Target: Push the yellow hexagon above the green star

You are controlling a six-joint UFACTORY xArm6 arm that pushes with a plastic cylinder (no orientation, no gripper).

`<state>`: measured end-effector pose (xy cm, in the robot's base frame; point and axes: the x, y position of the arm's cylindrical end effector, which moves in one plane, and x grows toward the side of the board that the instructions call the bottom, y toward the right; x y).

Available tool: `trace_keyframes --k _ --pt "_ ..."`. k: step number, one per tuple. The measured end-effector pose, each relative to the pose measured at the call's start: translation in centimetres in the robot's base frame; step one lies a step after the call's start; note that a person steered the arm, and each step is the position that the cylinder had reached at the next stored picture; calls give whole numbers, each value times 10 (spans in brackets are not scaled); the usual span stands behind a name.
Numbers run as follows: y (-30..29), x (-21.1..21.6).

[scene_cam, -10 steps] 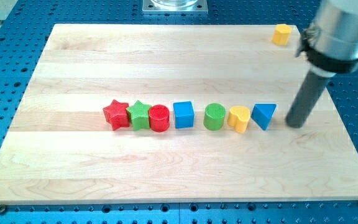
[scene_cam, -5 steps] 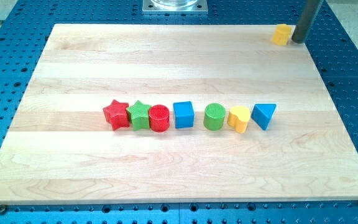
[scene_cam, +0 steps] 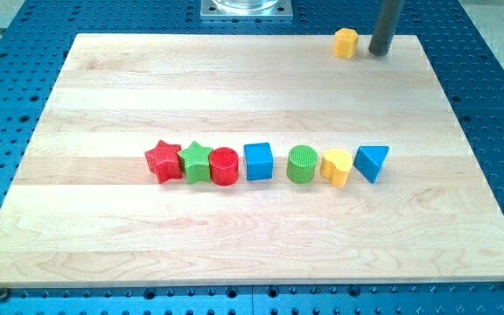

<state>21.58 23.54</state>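
A pale wooden bench (scene_cam: 103, 245) lies on a blue perforated base, and a row of seven blocks runs across its middle. Starting at the view's left, the red star (scene_cam: 163, 161) opens the row, with the green star (scene_cam: 197, 161) touching its right side and the red cylinder (scene_cam: 224, 165) pressed against the green star in turn. Just beside the red cylinder stands the blue cube (scene_cam: 258, 161), set apart by a thin gap. A slightly wider gap separates it from the green cylinder (scene_cam: 302, 164), which stands close to the yellow heart (scene_cam: 337, 166). The blue triangle (scene_cam: 372, 162) closes the row, touching or nearly touching the yellow heart. Well apart from this line, near the bench's far edge toward the view's top right, sits the yellow hexagon (scene_cam: 346, 42). It is far to the right of the green star, and well above it in the view. Just to the right of the yellow hexagon the dark rod comes down from the view's top, and the tip (scene_cam: 378, 52) rests on the bench just beside the block; whether the two touch cannot be told, though a narrow strip of wood seems to show between them. The arm carries no gripper, so there is no opening or closing to report.
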Motion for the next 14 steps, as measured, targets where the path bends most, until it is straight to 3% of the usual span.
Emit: trace_keyframes --k 1,4,7,9,10,12,13,14 --pt "-23 -12" --pt "-173 -3" --pt "-133 -20" --pt "-170 79" --pt "-151 74" --pt "-110 10" --pt "-102 33" --pt "-96 93"
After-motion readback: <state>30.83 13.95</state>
